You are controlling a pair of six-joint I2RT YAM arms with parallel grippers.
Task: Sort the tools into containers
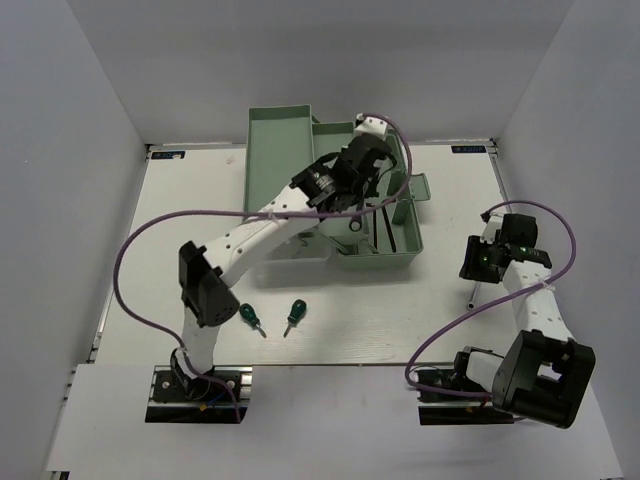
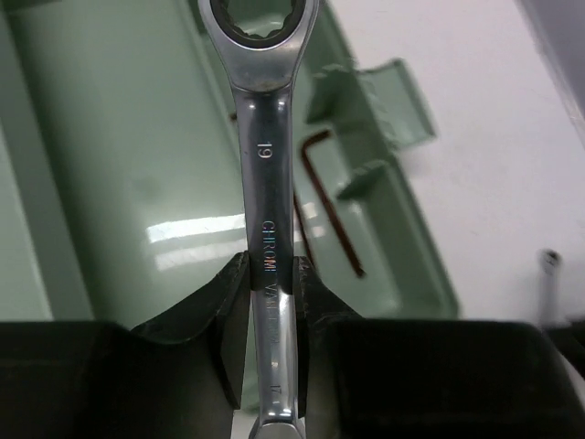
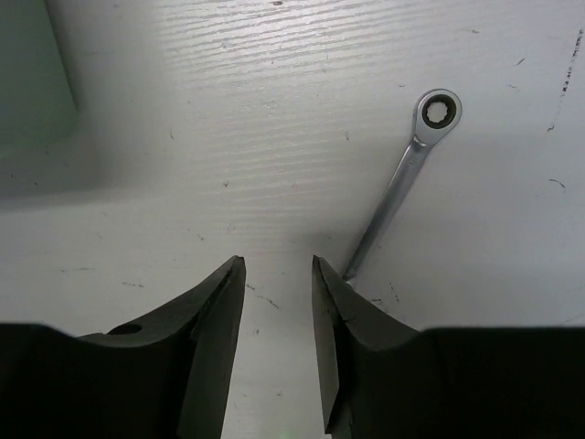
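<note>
The left gripper (image 2: pixel 271 267) pinches the silver wrench (image 2: pixel 265 155) over the tray (image 2: pixel 128 165) and its hex keys; the right gripper (image 3: pixel 279 274) hangs part-open and empty just beside the rod tool (image 3: pixel 402 178).

The silver wrench (image 2: pixel 265 183), running down the middle of the left wrist view, bears "19" above lettering beginning "CHROME VA", the rest hidden.

White desk (image 1: pixel 345 350), softly and evenly lit, its paint grained and flecked with fine dark scratches right under the right jaws. Plain pale grey walls (image 1: pixel 70 150) close it in: one beyond the left jaws, one out on either side.
</note>
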